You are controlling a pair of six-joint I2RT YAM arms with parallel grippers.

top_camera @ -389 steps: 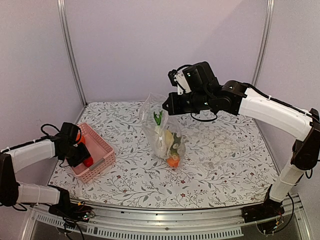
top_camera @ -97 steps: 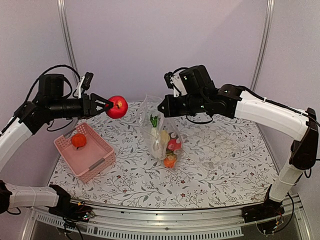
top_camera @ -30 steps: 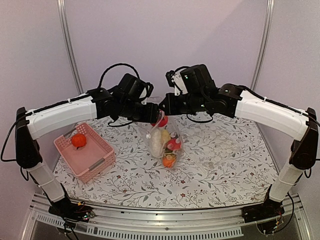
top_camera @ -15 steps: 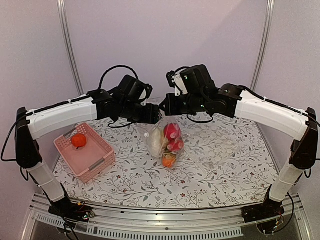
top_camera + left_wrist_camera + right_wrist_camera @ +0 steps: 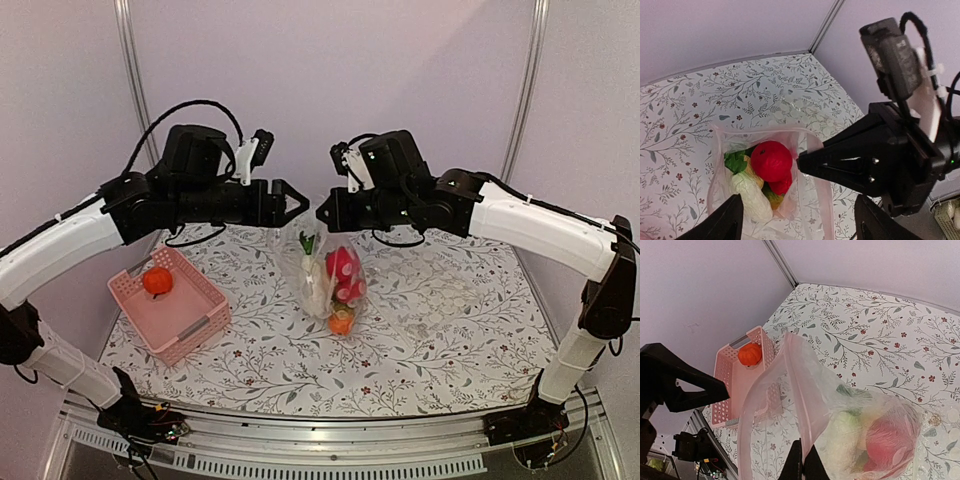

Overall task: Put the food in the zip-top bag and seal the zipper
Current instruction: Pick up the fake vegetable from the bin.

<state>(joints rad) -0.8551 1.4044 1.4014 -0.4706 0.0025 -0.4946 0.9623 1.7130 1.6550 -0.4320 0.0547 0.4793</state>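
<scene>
- The right fingers (image 5: 803, 461) are pinched together on the zipper (image 5: 801, 400), a narrow clear strip, and hold the bag (image 5: 322, 272) upright over the desk (image 5: 450, 330).
- The bag is crinkly transparent film. Inside lie a smooth round red fruit (image 5: 771, 160), a long white radish (image 5: 751, 196) with green leaves, and smaller pieces.
- The left fingers (image 5: 298, 198) hang spread wide apart, raised just beside the bag's open mouth.
- A round orange fruit (image 5: 156, 281) sits in the pink slotted plastic basket (image 5: 190, 325) on the floral-printed desk.

Pale lilac walls (image 5: 330, 80) with metal corner posts (image 5: 135, 100) enclose a floral-patterned table (image 5: 450, 330).
</scene>
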